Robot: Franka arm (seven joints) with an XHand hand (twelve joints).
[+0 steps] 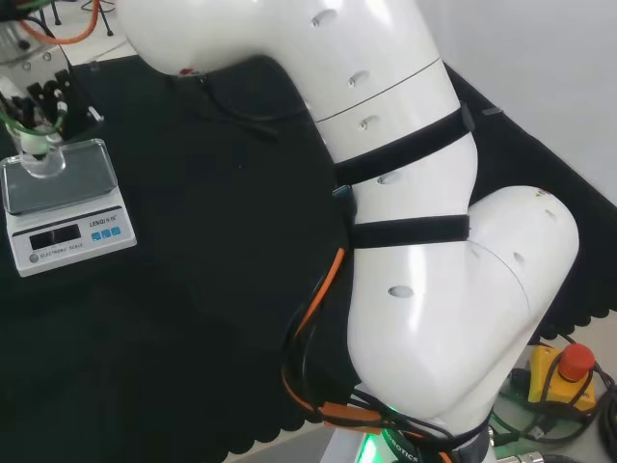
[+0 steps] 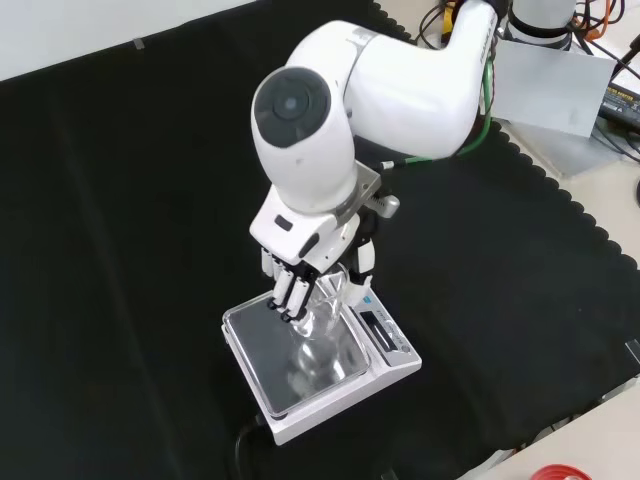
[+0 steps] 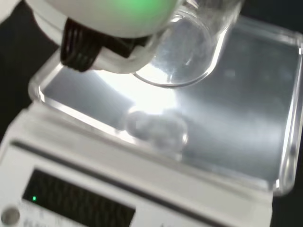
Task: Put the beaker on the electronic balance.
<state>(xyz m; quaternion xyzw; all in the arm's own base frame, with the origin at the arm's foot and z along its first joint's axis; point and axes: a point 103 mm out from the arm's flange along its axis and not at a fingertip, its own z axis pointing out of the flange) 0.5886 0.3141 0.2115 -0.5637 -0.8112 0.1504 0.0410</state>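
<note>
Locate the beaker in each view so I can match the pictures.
Head view: the beaker is at far left, over the scale pan.
Front view: lower centre, below the robot hand, over the pan.
Wrist view: top centre, close, above the pan.
Shared landmark: the scale's shiny pan.

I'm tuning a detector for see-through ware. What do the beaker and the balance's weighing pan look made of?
Beaker: clear glass or plastic, the look leaves that open; the pan shows straight through its wall and base. It is held in the hand. Weighing pan: smooth, shiny grey, probably polished metal, since it mirrors light and the beaker. Balance body: matte white, likely plastic.
</note>
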